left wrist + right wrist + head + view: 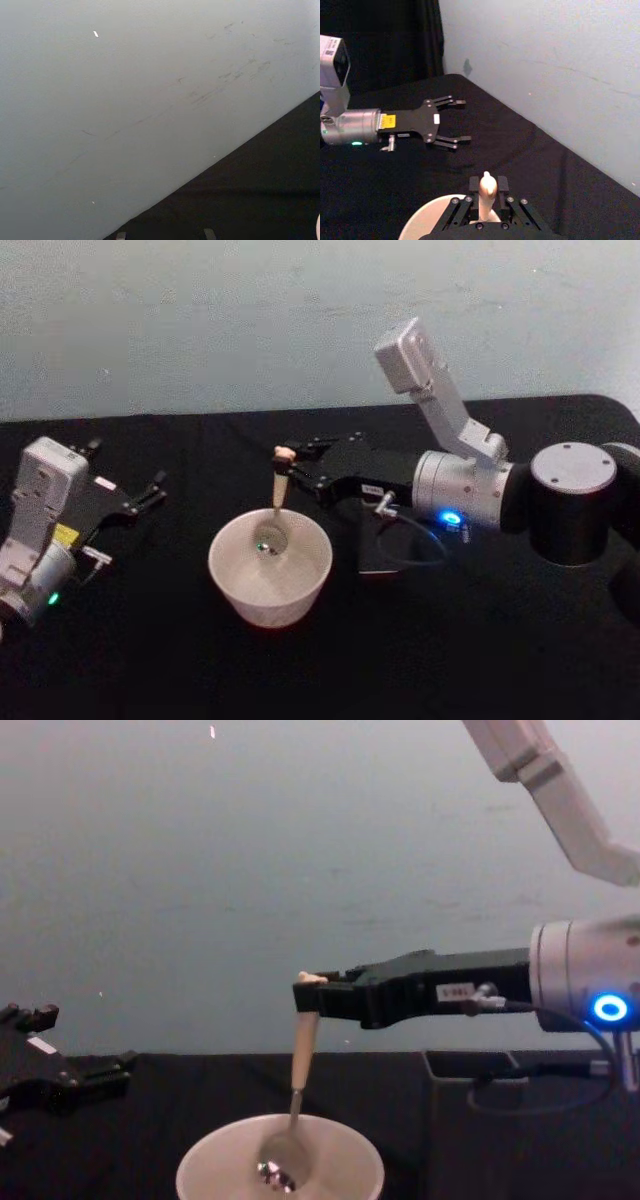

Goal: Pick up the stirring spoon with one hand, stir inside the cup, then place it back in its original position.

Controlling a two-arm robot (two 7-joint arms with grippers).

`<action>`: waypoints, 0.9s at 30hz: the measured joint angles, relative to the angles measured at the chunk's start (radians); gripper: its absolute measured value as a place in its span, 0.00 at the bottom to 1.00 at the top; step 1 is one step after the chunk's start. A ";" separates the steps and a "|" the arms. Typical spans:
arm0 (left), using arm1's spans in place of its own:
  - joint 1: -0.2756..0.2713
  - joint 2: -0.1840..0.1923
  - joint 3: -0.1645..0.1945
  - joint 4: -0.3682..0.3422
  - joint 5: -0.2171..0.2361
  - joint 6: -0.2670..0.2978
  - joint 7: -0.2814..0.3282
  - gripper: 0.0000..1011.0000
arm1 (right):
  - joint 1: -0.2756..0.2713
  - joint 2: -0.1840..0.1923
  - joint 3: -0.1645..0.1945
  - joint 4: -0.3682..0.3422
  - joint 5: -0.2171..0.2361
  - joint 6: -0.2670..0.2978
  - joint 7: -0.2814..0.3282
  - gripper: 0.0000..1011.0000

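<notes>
My right gripper (298, 465) reaches in from the right and is shut on the beige handle of the stirring spoon (277, 490), just below its small bear head. The spoon hangs nearly upright, its shiny bowl (281, 1166) down inside the cream-white cup (232, 585) near the rim. From the right wrist view the handle top (487, 187) stands between the fingers (502, 185) above the cup rim (422, 217). The dark square holder (400, 555) stands right of the cup, partly under my right arm; it also appears in the chest view (455, 1065). My left gripper (150, 495) rests open at the far left.
Black cloth covers the table (150, 660), with a pale wall (200, 320) behind its far edge. A cable (540, 1095) loops from the right wrist over the holder. Open cloth separates the cup from the parked left gripper (454, 121).
</notes>
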 joint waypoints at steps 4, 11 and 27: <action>0.000 0.000 0.000 0.000 0.000 0.000 0.000 0.99 | -0.007 0.008 0.020 -0.004 0.000 0.008 0.004 0.21; 0.000 0.000 0.000 0.000 0.000 0.000 0.000 0.99 | -0.040 0.045 0.043 -0.053 0.008 0.024 0.030 0.21; 0.000 0.000 0.000 0.000 0.000 0.000 0.000 0.99 | -0.085 0.090 0.028 -0.137 0.019 0.051 0.076 0.21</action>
